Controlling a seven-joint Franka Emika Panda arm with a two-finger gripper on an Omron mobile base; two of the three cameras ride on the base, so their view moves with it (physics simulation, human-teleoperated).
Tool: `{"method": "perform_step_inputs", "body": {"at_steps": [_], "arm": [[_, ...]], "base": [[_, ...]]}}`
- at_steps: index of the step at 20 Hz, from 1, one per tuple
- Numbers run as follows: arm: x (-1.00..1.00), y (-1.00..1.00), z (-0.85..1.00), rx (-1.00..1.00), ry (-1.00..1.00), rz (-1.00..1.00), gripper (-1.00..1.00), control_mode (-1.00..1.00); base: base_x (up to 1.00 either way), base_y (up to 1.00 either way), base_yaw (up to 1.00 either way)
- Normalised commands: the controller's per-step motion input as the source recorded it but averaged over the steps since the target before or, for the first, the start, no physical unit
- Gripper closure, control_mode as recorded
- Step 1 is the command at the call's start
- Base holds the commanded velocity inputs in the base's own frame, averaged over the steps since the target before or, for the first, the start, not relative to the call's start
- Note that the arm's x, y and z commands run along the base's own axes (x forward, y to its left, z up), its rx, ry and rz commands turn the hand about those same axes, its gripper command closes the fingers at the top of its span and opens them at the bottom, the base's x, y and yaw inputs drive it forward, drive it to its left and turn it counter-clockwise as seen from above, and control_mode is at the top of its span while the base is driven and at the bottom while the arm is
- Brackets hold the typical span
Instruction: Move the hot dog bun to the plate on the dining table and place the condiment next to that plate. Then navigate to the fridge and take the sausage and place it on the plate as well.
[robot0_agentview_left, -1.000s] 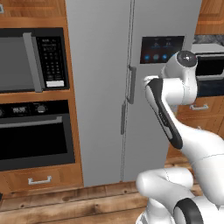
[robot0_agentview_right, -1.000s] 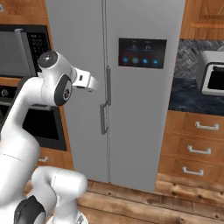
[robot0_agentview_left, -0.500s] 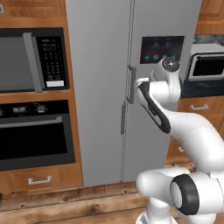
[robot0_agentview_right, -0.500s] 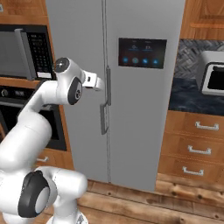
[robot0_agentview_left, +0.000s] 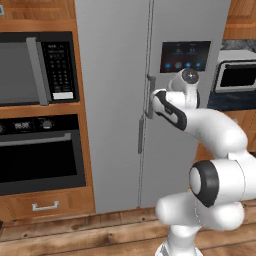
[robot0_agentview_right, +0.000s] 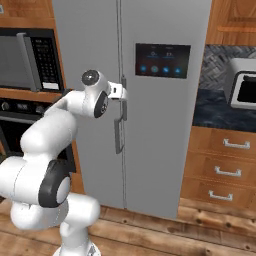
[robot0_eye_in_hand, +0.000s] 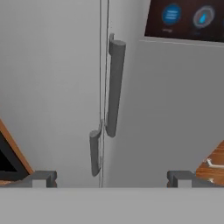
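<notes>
**A:** Going from the left: why is the arm parked where it is?

**B:** Left of everything sit the microwave (robot0_agentview_left: 37, 67) and the black wall oven (robot0_agentview_left: 40, 150), which it ignores. The fridge (robot0_agentview_left: 115, 100) is shut, both doors closed, and the sausage should be inside, so I judge the doors must be opened first. The gripper (robot0_agentview_right: 121, 92) is raised to the height of the two handles at the centre seam, still well short of the door front and the right door handle (robot0_eye_in_hand: 113, 87).

**A:** And the fingers?

**B:** Spread wide apart with nothing between them. In the hand view the two tips stand far to either side, and the handles sit between them, further off. That suits a reach for a handle, though which one I can't say; the left door handle (robot0_eye_in_hand: 94, 151) hangs lower.

**A:** What can't you see?

**B:** The sausage, hidden behind the closed doors. In the left base view the forearm covers the fingers, so the exact gap to the handle is hard to judge. To the right, the toaster oven (robot0_agentview_right: 245, 87) is cut off at the edge.
</notes>
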Motion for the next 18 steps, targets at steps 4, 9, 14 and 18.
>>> {"method": "perform_step_inputs", "body": {"at_steps": [4,9,14,18], "arm": [[0.82,-0.02,-0.16,0.0,0.0,0.02,-1.0,-1.0],[0.76,0.0,-0.19,0.0,0.0,0.0,-1.0,-1.0],[0.72,0.0,-0.25,0.0,0.0,0.0,-1.0,-1.0],[0.69,0.0,-0.25,0.0,0.0,0.0,-1.0,-1.0]], "base": [[0.0,0.0,0.0],[0.0,0.0,0.0],[0.0,0.0,0.0],[0.0,0.0,0.0]]}}
